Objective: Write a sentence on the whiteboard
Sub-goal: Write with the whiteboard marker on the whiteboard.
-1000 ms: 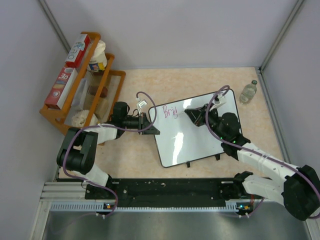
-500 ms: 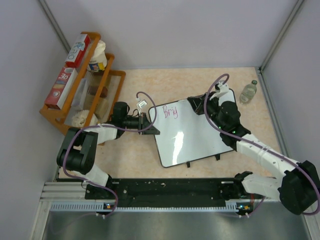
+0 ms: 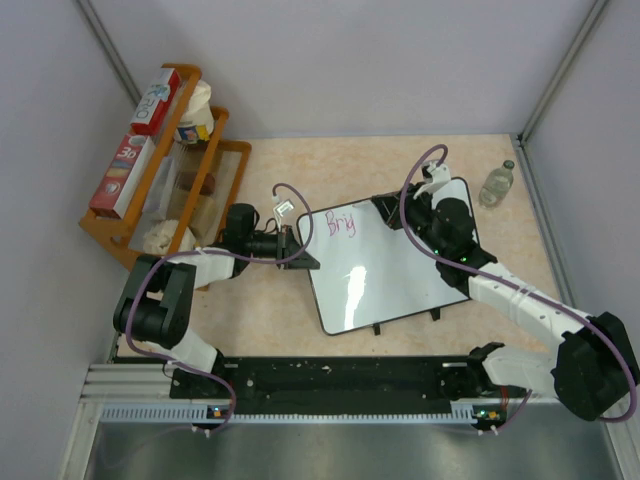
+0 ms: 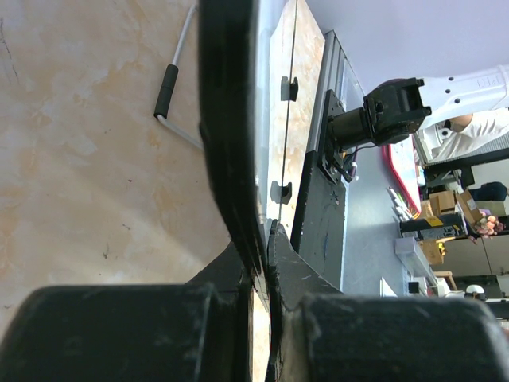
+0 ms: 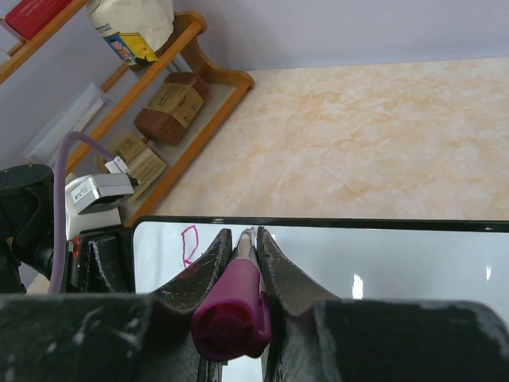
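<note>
The whiteboard [image 3: 385,265] lies on the table, tilted, with pink letters reading about "Brig" [image 3: 340,222] at its far left corner. My left gripper [image 3: 301,246] is shut on the board's left edge; the left wrist view shows that edge [image 4: 232,119] pinched between the jaws of the left gripper [image 4: 266,235]. My right gripper [image 3: 386,208] is above the board's far edge, right of the letters, shut on a magenta marker [image 5: 235,306]. In the right wrist view the marker tip points down at the whiteboard [image 5: 374,259], beside the first pink letter [image 5: 189,243].
A wooden rack [image 3: 215,175] with boxes and packets stands at the far left, also seen as the rack [image 5: 195,68] in the right wrist view. A small clear bottle [image 3: 497,184] stands at the far right by the wall.
My right gripper with the marker has moved from over the board's upper middle toward its far edge, uncovering the last letter. The left gripper and the board have stayed put.
</note>
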`<state>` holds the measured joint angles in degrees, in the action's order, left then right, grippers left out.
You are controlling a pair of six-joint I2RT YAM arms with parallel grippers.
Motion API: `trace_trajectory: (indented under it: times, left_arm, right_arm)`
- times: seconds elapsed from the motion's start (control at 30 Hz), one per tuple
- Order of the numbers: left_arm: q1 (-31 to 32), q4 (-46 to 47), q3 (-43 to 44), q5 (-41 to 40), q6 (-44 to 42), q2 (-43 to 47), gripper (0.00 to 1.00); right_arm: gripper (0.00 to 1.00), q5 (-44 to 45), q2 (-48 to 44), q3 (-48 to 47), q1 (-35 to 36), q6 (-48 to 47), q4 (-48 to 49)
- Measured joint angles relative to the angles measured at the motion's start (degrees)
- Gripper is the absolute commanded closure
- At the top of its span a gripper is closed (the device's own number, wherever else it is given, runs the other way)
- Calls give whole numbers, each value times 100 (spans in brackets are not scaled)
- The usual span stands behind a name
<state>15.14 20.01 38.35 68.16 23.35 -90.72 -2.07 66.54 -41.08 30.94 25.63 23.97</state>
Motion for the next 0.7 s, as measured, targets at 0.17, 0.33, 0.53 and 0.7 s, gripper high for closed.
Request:
trace_trajectory:
  times: [0.17,0.33,0.53,0.7]
  left_arm:
    - [0,0,0,-2,0,0,100]
    - [0,-9,0,-7,7,0,100]
    - [0,-13,0,-7,7,0,100]
    - [0,-13,0,-7,7,0,100]
  right_arm:
    - [100,-48,0,22,0,4,0]
    - [100,-109,-39,144,2,50,44]
    - [100,-162,-205,326,0,98,15]
    - [100,-190,-339,470,0,105,-2]
